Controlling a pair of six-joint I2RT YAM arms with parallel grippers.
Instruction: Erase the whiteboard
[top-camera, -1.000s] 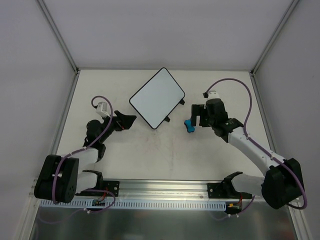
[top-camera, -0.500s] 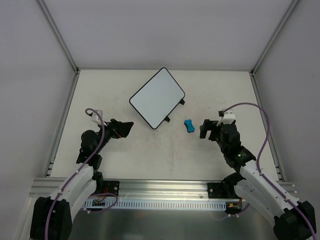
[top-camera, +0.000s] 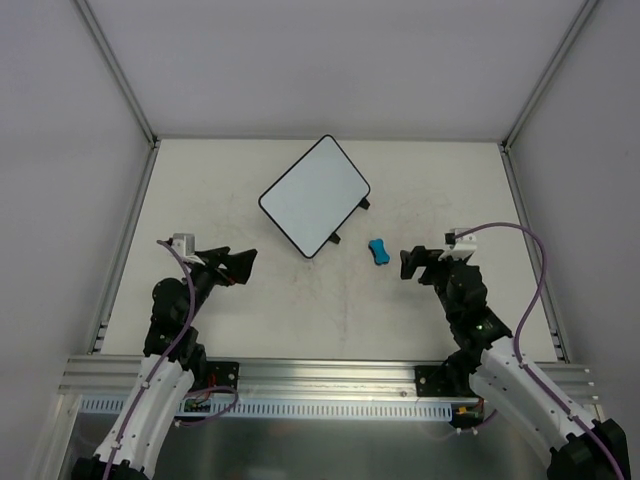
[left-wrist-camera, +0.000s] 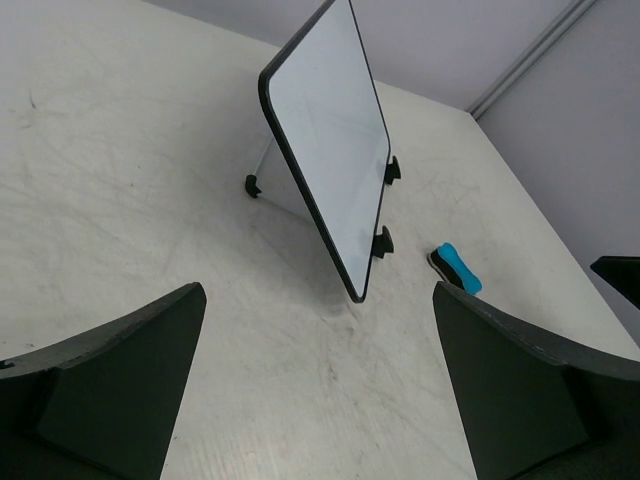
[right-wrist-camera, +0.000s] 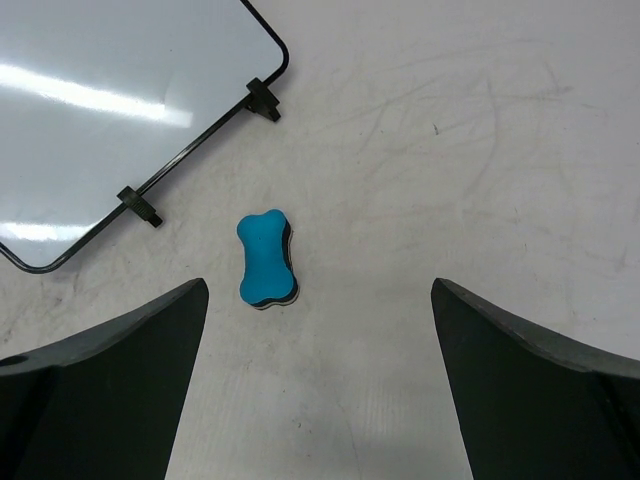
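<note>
On the pale table (top-camera: 420, 180), the whiteboard (top-camera: 314, 195) sits askew at upper centre of the overhead view; left gripper (top-camera: 238, 266) and right gripper (top-camera: 410, 264), lower left and right, gape wide, holding nothing; blue eraser (top-camera: 378, 251) just beside the board's lower right

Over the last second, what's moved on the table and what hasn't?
The right pincer drew back from beside the blue eraser, toward its own base. The left pincer retreated a little as well. Both are open and empty, and nothing was picked up. The whiteboard and the eraser stayed where they were.
</note>
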